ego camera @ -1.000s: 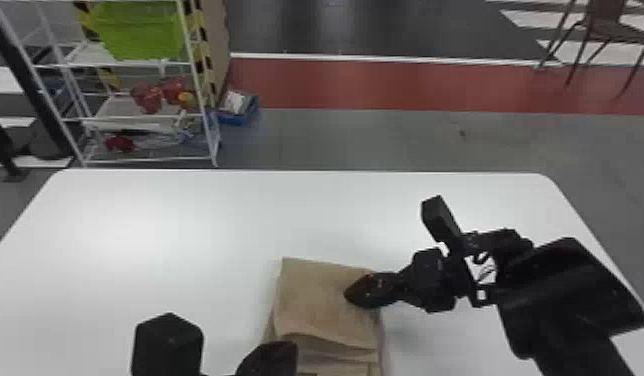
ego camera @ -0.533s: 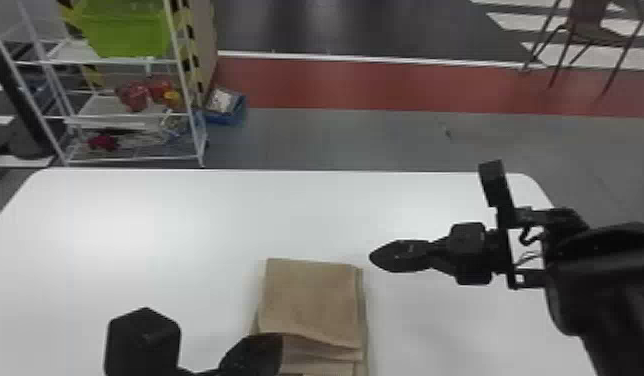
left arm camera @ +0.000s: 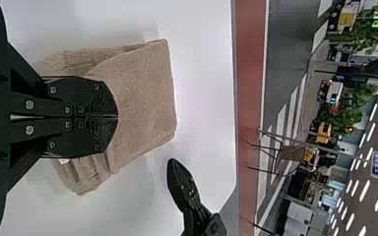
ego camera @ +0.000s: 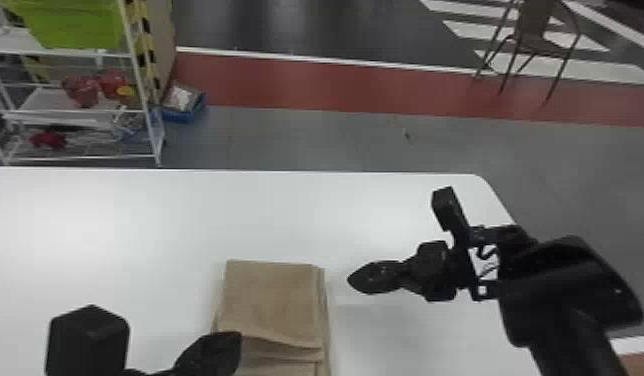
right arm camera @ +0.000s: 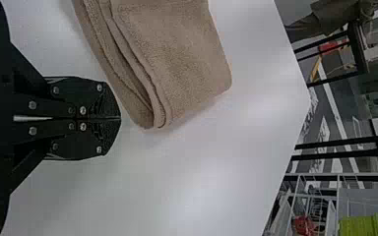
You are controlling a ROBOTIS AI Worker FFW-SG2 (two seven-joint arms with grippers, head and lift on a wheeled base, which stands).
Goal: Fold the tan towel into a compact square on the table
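Observation:
In the head view my left gripper [ego camera: 211,352] is low at the front, over the near left part of the folded tan towel [ego camera: 271,300]. Several layers show along the towel's near and right edges. My right gripper [ego camera: 371,277] stands apart from the towel, to its right. In the left wrist view the left gripper [left arm camera: 117,118] has its fingers together above the towel [left arm camera: 145,98]; whether they pinch cloth cannot be told. The right wrist view shows the right gripper [right arm camera: 120,118] shut with nothing held, beside the layered edge of the towel [right arm camera: 182,59].
The white table [ego camera: 136,215] extends around the towel, with its far edge and rounded far right corner in view. Beyond it stand a shelf rack [ego camera: 86,110] with a green bin [ego camera: 71,22], a small blue box [ego camera: 183,105] and a chair [ego camera: 533,30].
My right gripper has come off the towel's upper right part and moved away to the right. The left gripper stays near the towel's near left edge. The head view has shifted slightly.

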